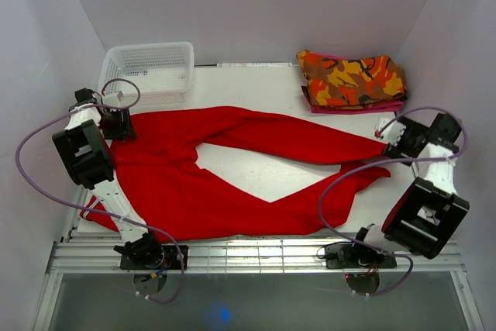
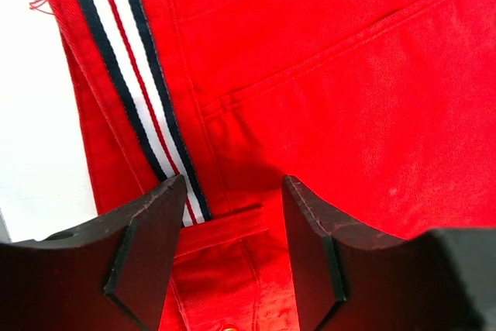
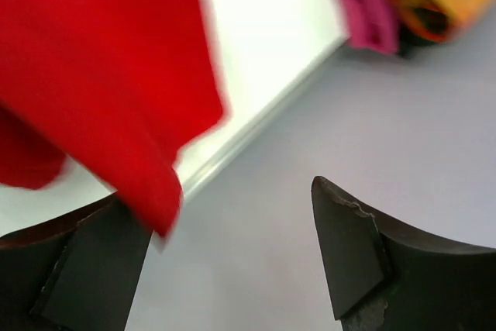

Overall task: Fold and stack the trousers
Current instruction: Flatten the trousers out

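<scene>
On the table: we see the trousers (image 1: 155,176) spread out, one leg end still in the air, waist at 9 o'clock, both legs reaching toward 3 o'clock.
Hidden: the left arm (image 1: 85,156) covers part of the waist.
Hard to see: the right wrist view is blurry, so we cannot tell if cloth touches a finger.
Left gripper (image 1: 116,125): fingers apart over the striped waistband (image 2: 132,75), holding nothing.
Right gripper (image 1: 387,129): fingers spread wide, holding nothing, by the leg end at 3 o'clock.
Edges: red cloth reaches the near edge at 7 o'clock.
Free room: bare table (image 1: 256,172) between the legs.
Far side: basket (image 1: 147,46) at 11 o'clock, patterned garment (image 1: 353,79) at 1 o'clock.
</scene>
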Controlling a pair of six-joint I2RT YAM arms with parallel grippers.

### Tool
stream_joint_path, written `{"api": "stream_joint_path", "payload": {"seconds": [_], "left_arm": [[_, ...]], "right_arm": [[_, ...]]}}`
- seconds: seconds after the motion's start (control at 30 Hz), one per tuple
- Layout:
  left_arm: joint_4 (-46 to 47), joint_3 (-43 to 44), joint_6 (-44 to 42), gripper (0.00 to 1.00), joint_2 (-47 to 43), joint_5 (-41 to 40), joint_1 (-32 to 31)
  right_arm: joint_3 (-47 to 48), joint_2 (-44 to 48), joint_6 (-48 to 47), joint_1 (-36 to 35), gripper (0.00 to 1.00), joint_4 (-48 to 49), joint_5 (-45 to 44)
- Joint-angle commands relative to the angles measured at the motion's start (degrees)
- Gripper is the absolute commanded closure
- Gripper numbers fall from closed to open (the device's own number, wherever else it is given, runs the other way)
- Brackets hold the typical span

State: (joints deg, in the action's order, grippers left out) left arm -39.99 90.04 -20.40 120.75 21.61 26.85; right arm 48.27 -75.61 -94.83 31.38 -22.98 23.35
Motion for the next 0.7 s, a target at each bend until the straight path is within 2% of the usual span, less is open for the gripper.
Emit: {"api": "stream_joint_path", "payload": {"seconds": [0.0,0.1,0.2,0.33,0.57,0.67], "left_arm": [[0.0,-3.9,-2.4,0.34,1.2,-6.5,1.2],[0.1,-4.9,-1.9,0.34,0.4,-4.9,1.2],[0.1,-5.7,-1.7,0.34,0.2,-4.1,1.2],[0.1,-6.2,-2.1,0.33,-0.2,-4.1,1.2],[0.0,-6.2,-1.4,0.33,0.3,-3.1,1.1],[-0.2,-6.2,-1.6,0.33,0.1,-3.1,1.1]], "right_arm": [[20.8,-10.8,20.2,0.0,0.22,-16.5,6.4],[27.6,-17.7,32.7,-1.5,0.24,-18.2,7.3],[29.4,-23.5,38.3,-2.8,0.25,-16.6,5.1],[30.6,-29.2,41.3,-3.3,0.25,-16.0,1.1],[21.5,-31.9,44.7,-5.4,0.22,-3.0,-7.4],[20.8,-34.6,46.0,-7.0,0.24,-2.5,-9.8]]}}
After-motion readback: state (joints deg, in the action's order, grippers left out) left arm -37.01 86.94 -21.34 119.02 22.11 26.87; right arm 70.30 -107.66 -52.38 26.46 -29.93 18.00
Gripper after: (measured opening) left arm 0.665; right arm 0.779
